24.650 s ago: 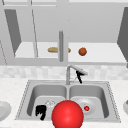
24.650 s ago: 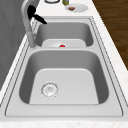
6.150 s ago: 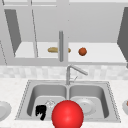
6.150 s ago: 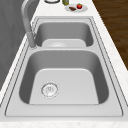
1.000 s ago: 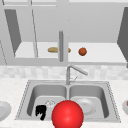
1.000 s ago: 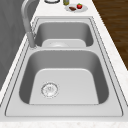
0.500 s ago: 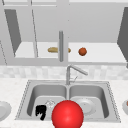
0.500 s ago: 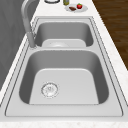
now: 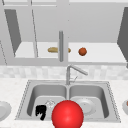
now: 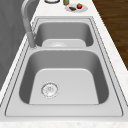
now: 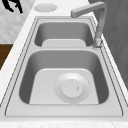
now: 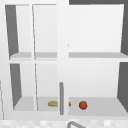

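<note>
In front of the counter, I saw the left hand (image 9: 40,111) hovering, fingers hanging loose and holding nothing, just beside the red ball (image 9: 67,115). I judged a careless sideways sweep could knock that ball away.

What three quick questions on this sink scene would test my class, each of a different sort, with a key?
1. True or false: in the front view the white plate lies in the left basin of the sink.
2. What lies near the tan loaf on the cabinet shelf? A an orange-red round thing; B a cup; C a bottle.
3. Fill in: just right of the left hand in the front view shows a large ___ ball.
Key: 1 false; 2 A; 3 red.
</note>
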Action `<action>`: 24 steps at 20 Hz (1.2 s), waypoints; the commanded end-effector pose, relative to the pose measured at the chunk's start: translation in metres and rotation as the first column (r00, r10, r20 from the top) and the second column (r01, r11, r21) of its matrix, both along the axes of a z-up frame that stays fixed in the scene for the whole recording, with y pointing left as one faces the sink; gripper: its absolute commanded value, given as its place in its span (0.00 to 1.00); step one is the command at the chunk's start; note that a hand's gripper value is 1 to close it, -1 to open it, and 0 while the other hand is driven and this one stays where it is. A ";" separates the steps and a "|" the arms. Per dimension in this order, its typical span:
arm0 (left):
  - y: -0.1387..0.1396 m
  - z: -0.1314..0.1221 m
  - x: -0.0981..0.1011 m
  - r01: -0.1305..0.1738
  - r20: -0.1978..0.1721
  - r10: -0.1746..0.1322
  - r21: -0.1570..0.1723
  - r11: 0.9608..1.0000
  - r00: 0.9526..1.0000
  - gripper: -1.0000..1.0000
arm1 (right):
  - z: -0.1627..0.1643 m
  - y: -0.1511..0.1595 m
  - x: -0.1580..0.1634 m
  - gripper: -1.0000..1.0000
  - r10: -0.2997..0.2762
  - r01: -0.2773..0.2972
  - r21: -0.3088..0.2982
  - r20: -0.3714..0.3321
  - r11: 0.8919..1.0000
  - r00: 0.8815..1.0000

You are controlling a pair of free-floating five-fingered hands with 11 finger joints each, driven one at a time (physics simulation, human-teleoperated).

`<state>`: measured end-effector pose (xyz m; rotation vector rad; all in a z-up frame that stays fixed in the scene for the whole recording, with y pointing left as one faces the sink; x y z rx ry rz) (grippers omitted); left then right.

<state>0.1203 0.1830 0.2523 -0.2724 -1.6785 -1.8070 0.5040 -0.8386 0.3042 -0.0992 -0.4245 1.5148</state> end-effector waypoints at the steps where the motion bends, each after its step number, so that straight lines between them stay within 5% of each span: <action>1: 0.000 0.000 0.000 0.000 0.000 0.000 0.000 1.000 1.000 0.50 | 0.000 0.011 -0.004 0.00 0.000 0.000 0.000 -0.018 1.000 1.000; 15: 0.000 0.000 0.000 0.000 0.000 0.000 0.000 1.000 1.000 0.50 | -0.021 0.018 -0.007 0.00 0.004 -0.004 0.012 0.023 1.000 1.000; 16: 0.000 0.000 0.000 0.000 0.000 0.000 0.000 1.000 1.000 0.50 | -0.025 0.018 -0.007 1.00 0.004 -0.004 0.007 0.025 1.000 1.000; 24: 0.000 0.000 0.000 0.000 0.000 0.000 0.000 1.000 1.000 0.50 | -0.040 0.017 -0.005 1.00 0.012 -0.012 -0.001 0.105 1.000 0.994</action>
